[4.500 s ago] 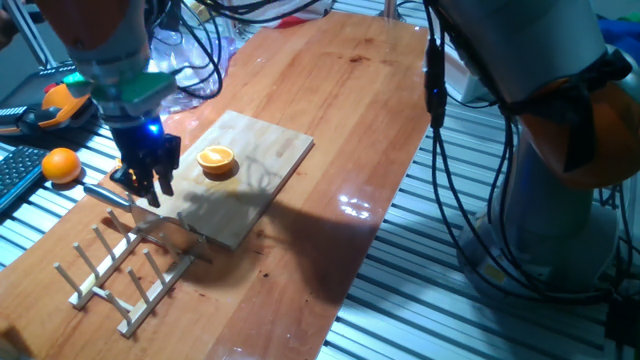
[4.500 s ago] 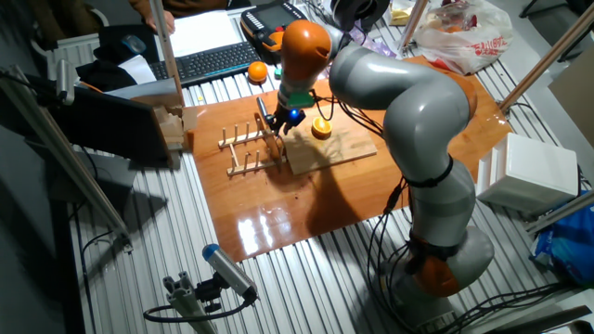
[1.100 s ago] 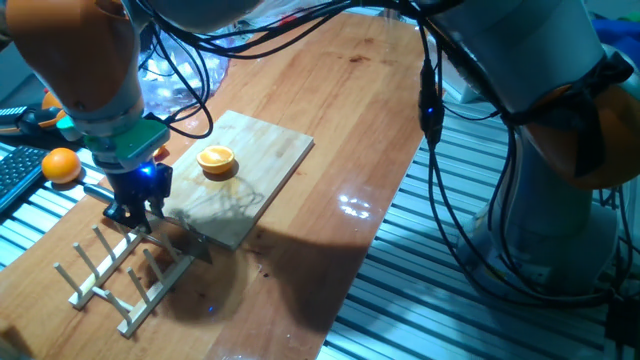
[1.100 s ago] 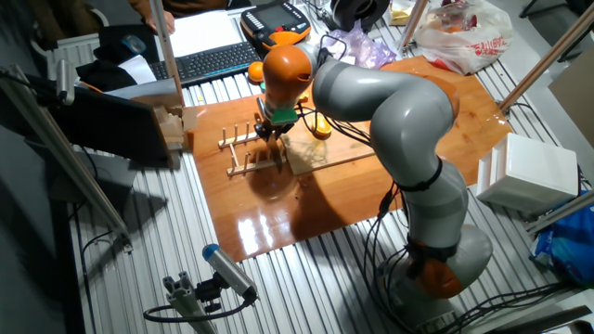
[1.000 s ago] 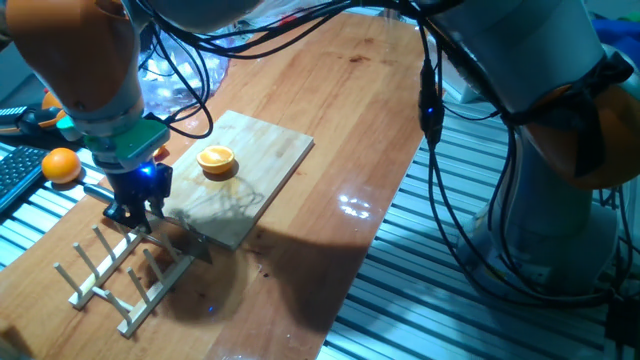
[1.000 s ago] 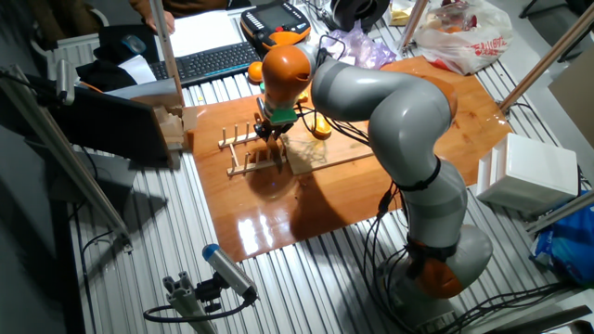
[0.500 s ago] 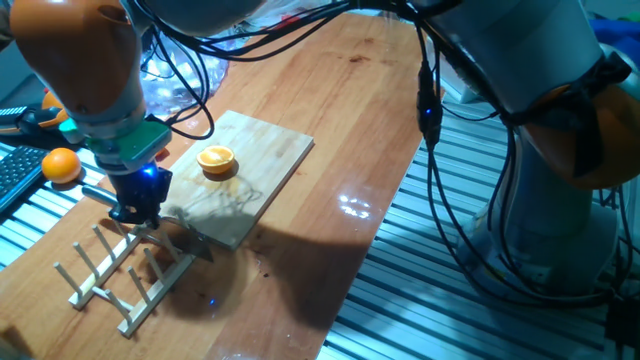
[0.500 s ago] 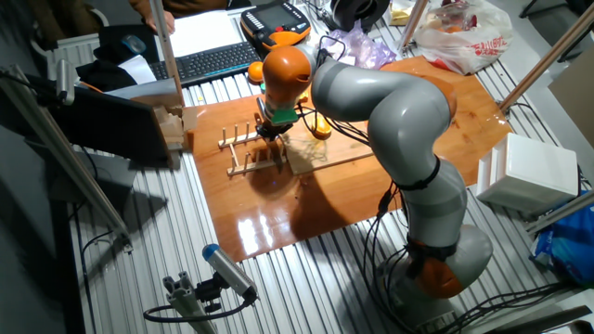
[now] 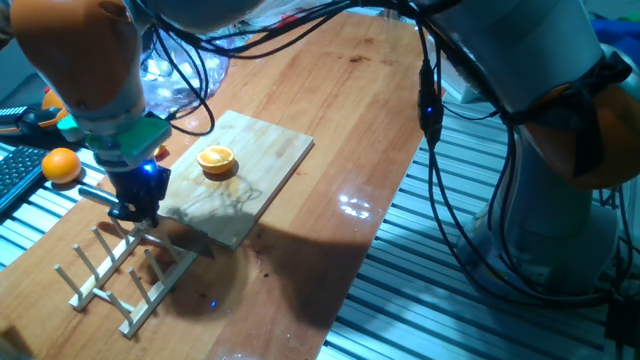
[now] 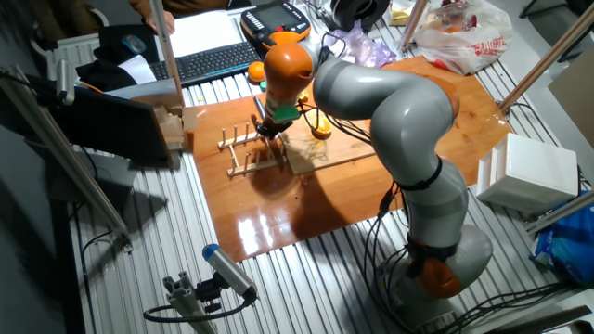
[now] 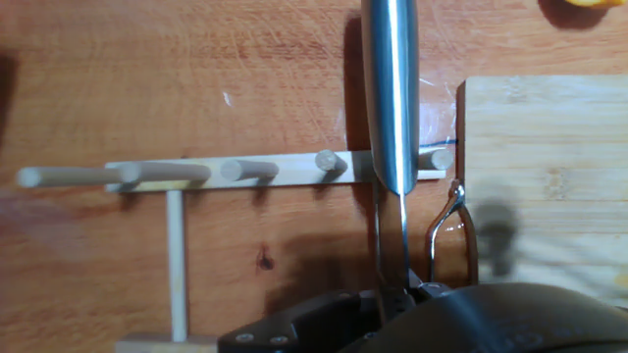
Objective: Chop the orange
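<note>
Hand view shows a shiny metal knife (image 11: 391, 98) held up between the dark fingers of the gripper (image 11: 392, 294) at the bottom of the picture. The fingers are closed tight on the thin part of the knife, and the fat silver handle points to the top of the picture. Under the knife sits a wooden rack (image 11: 235, 169) with round pegs sticking out of a long bar. The rack rests on the brown wooden table (image 11: 147, 78). On the right is the pale cutting board (image 11: 540, 147), and its edge is just beside the end of the rack. A tiny bit of the orange (image 11: 586, 4) peeks in at the top right corner. From one fixed view, the gripper (image 9: 134, 207) hangs low over the far end of the rack (image 9: 120, 275), at the corner of the cutting board (image 9: 250, 165). The knife handle (image 9: 95, 193) sticks out to the side of it. The orange (image 9: 216, 160) sits on the board with its flat cut side facing up, apart from the gripper. A whole round orange (image 9: 61, 164) lies off the table on the metal slats near a keyboard (image 9: 12, 175). From the other fixed view, the big gray arm (image 10: 390, 93) bends down over the table to the rack (image 10: 249, 151).
</note>
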